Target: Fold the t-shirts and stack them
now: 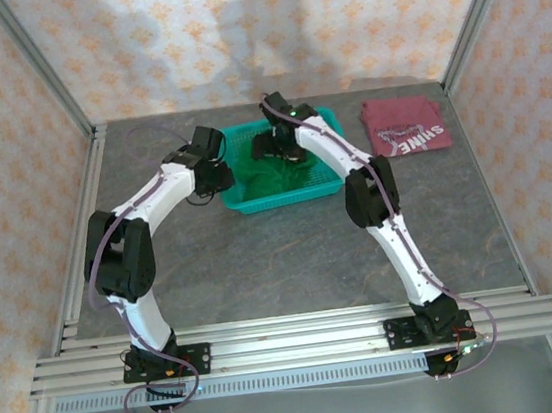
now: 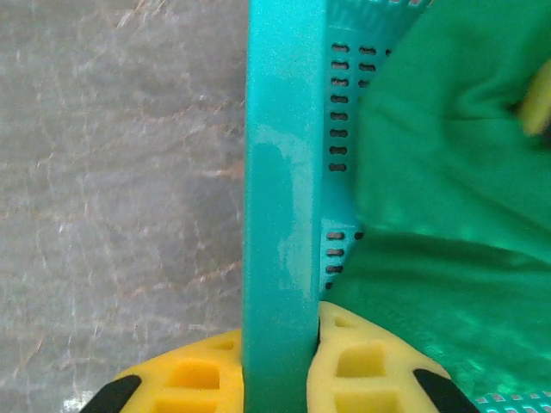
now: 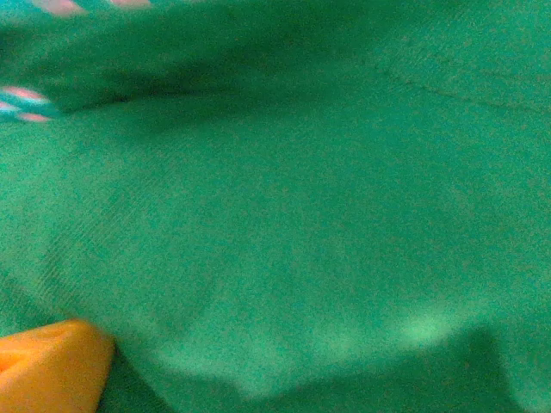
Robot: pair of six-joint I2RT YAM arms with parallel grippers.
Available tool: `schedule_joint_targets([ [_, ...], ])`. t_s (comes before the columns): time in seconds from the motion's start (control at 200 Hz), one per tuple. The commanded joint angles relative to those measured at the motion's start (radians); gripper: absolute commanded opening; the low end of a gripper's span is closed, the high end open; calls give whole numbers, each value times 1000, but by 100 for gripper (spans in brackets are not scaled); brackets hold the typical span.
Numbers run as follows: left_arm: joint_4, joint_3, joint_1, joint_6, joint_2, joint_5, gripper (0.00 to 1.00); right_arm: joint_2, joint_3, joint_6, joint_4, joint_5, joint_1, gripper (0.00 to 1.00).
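Note:
The bright green t-shirt (image 1: 291,177) lies crumpled inside the teal mesh basket (image 1: 286,203). In the left wrist view my left gripper (image 2: 275,348) is shut on the basket's left rim (image 2: 280,172), one yellow finger on each side of the wall, with the green t-shirt (image 2: 448,215) just inside. My right gripper (image 1: 274,146) reaches down into the basket from the right side. Its camera is pressed close to the green cloth (image 3: 284,215), and one finger (image 3: 47,366) shows at the lower left edge, jaws wide. The maroon t-shirt (image 1: 405,125) with white lettering lies folded flat on the table at the back right.
The grey table (image 1: 262,259) stretches bare between the basket and the arm bases. Patterned walls and metal frame posts close in the left, right and back sides. An aluminium rail (image 1: 292,337) runs along the near edge.

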Motion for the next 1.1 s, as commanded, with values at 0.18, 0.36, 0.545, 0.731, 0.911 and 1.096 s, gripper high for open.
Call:
schedule_joint_targets([
  [0.18,-73,-90,7,-93,-110,-9,0,-47,-69,109,67,34,25,16],
  [0.36,-96,-127,115,-158,-157,-9,0,-278,-65,204,326,-155,10,0],
  [0.545,-93,-181,318,-290,-233,-17,0,-419,125,338,362,-306,-38,0],
  [0.731,-69,-205,493,-447,-292,-66,0,-562,144,353,293,-326,-79,0],
  [0.911,-86,-135,537,-554,-266,-178,0,-644,128,275,123,-337,-87,0],
  [1.096,-80,-100,550,-683,-203,-245,0,-714,-38,140,-113,-189,-78,0],
])
